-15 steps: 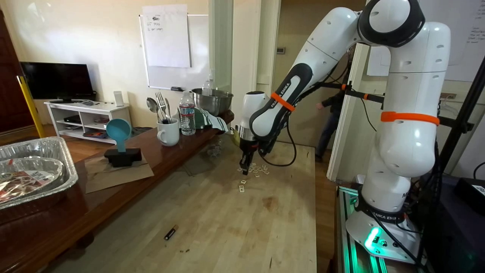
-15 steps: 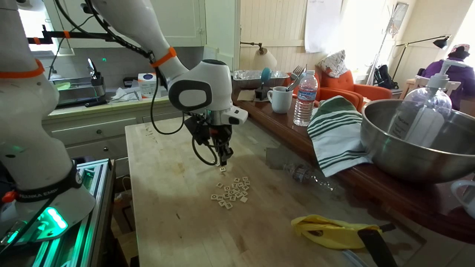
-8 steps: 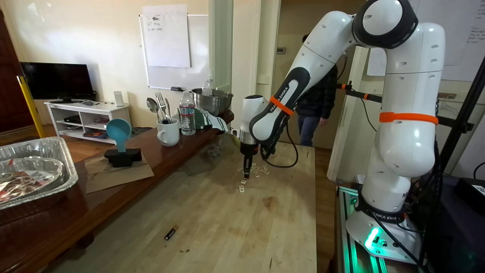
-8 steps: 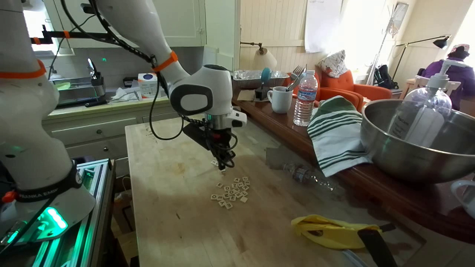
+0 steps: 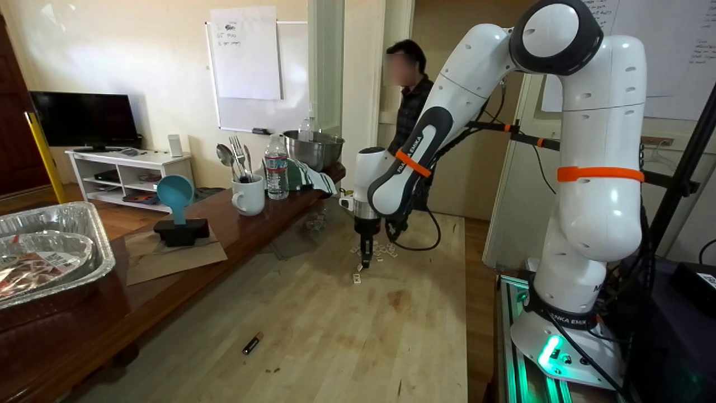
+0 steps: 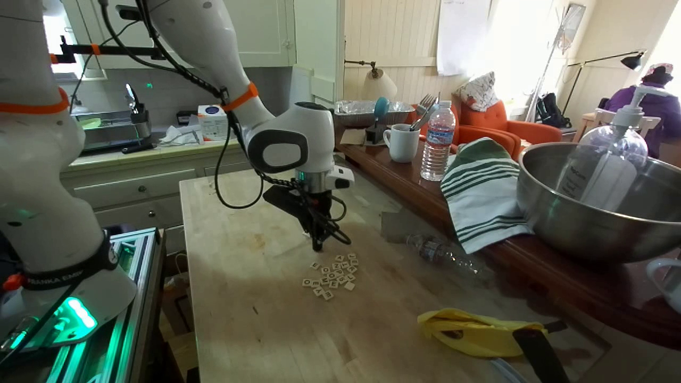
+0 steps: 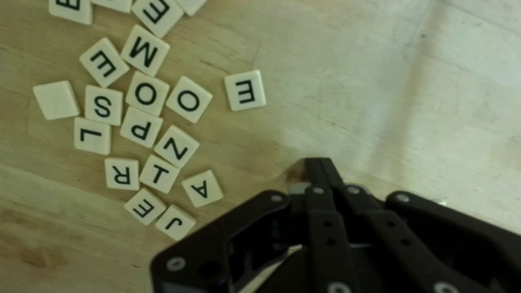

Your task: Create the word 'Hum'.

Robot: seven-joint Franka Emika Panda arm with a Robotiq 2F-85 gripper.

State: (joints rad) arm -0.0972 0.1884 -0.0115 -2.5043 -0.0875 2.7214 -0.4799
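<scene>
In an exterior view, a flat, cream letter-tile pair lies before the black two-fingered gripper, long axis leading away from its tips; a lone square cream tile sits just beside them. In an exterior view, the jaws, lower than earlier, hide it; the loose tile pile lies before them. In the wrist view they are closed, seemingly on nothing, pile leftward.

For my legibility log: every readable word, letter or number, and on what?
"E", "M", "O", "S", "P", "L", "N", "R", "T", "A", "J": letter tiles
"EMIKA": robot forearm, first word partly hidden
"ANKA EMIK": base collar
Too small, blurred or cropped: other tiles, papers, bottle label, pump bottle
</scene>
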